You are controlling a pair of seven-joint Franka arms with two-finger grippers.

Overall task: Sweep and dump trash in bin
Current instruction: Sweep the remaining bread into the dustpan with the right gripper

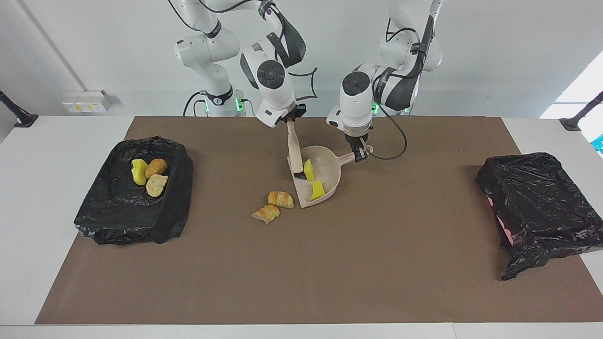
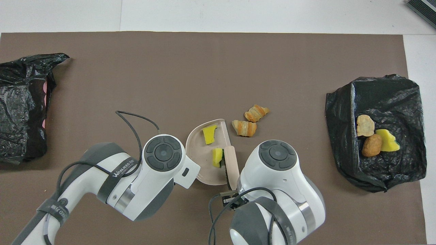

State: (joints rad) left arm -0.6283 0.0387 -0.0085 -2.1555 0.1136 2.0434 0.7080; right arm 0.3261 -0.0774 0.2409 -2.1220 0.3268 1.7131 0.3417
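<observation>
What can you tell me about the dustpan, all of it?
The dustpan is beige and looks like smooth plastic, with a wide scoop and a short handle. It lies on the brown mat, its mouth toward the two bread pieces just outside it. The left gripper is shut on its handle. Two yellow sponge bits sit inside the scoop, and the brush, held by the right gripper, reaches in beside one.
</observation>
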